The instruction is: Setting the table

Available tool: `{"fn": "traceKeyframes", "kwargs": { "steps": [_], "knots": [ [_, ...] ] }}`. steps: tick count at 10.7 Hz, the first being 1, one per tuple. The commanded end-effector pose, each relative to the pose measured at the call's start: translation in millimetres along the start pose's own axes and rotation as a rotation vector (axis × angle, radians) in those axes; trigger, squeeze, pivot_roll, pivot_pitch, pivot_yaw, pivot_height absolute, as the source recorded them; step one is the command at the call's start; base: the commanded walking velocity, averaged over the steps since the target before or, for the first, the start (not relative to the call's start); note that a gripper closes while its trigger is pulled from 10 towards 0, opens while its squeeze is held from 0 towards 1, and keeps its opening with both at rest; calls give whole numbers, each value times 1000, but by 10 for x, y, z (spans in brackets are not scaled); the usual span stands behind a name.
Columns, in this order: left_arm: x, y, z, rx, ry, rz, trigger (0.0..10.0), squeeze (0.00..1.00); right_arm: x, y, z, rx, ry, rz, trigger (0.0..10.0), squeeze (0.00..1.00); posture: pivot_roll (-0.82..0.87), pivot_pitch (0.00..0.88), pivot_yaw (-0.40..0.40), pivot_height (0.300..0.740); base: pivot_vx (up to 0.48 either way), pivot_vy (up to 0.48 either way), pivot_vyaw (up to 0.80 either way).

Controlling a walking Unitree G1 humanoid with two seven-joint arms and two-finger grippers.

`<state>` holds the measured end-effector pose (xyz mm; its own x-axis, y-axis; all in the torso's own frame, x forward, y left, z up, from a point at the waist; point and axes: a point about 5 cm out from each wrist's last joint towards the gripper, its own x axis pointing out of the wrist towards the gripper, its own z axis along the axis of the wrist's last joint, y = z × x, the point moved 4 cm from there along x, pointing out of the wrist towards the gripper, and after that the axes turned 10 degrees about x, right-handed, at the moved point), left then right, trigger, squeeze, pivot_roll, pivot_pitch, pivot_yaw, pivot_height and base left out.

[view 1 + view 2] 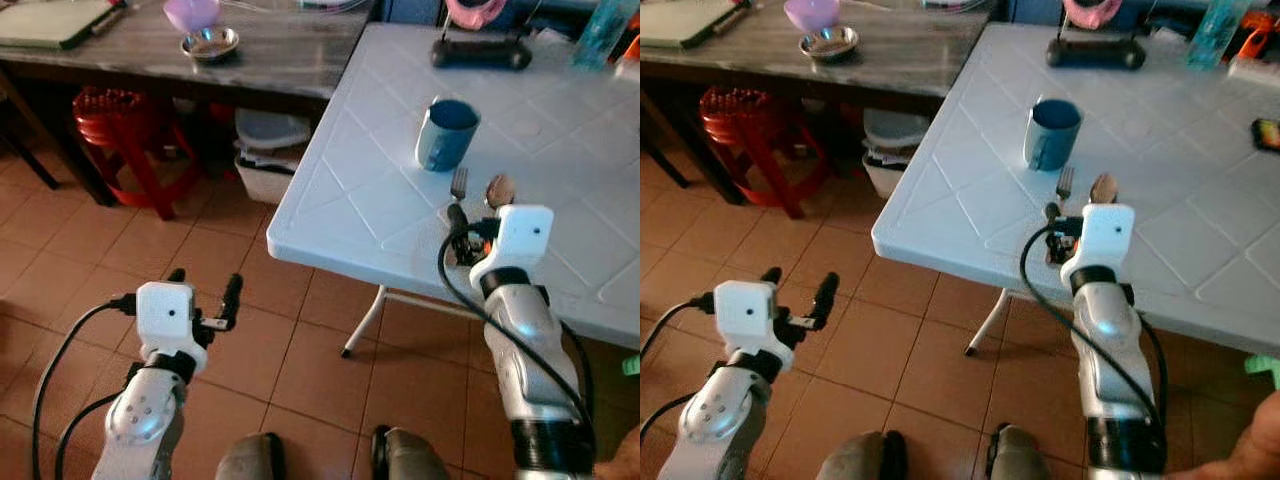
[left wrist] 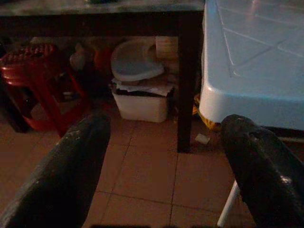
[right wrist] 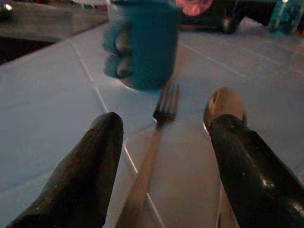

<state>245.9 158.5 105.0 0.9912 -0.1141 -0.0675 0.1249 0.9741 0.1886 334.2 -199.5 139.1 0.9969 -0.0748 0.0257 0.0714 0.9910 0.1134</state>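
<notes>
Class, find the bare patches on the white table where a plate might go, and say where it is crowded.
Bare: the near-left corner of the white table, left of the blue mug and fork. Crowded: around the fork and spoon, where the right gripper hovers, fingers open, and the far edge by the black object.

On the tabletop (image 1: 370, 200), a fork (image 1: 459, 183) and spoon (image 1: 499, 190) are laid side by side before the mug (image 1: 447, 133).
</notes>
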Motion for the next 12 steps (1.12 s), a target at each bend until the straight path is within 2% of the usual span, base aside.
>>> {"fn": "traceKeyframes", "kwargs": {
  "steps": [1, 5, 7, 8, 9, 10, 11, 12],
  "knots": [
    [-35, -1, -2, 1, 11, -18, 10000, 0, 40, -9, 8, 0, 8, -9, 10000, 0, 34, 192, 78, 740, 0, 0, 0],
    [-76, -6, 4, 8, 31, -39, 10000, 0, 137, 23, 75, 16, 11, -15, 10000, 0, 48, 218, 94, 740, 0, 0, 0],
    [-72, 4, 6, 11, 36, -46, 10000, 0, 134, -4, -2, 30, 68, -55, 9804, 0, 52, 219, 96, 740, 0, 0, 0],
    [-70, 7, 4, 12, 37, -47, 10000, 0, 122, -17, -35, 33, 87, -71, 7490, 0, 52, 219, 95, 740, 0, 0, 0],
    [-61, 7, 11, 11, 35, -48, 10000, 0, 91, -25, -57, 27, 101, -84, 8118, 0, 50, 217, 95, 740, 0, 0, 0],
    [-55, 4, 9, 10, 36, -50, 10000, 0, 83, -48, -80, 29, 113, -94, 9922, 0, 48, 216, 95, 740, 0, 0, 0],
    [-48, 0, 9, 10, 37, -54, 10000, 0, 95, -81, -104, 49, 130, -106, 5216, 0, 48, 215, 98, 740, 0, 0, 0],
    [-37, -6, 7, 10, 39, -61, 10000, 0, 132, -128, -152, 52, 185, -112, 1294, 0, 46, 213, 100, 740, 0, 0, 0]
  ]
}}
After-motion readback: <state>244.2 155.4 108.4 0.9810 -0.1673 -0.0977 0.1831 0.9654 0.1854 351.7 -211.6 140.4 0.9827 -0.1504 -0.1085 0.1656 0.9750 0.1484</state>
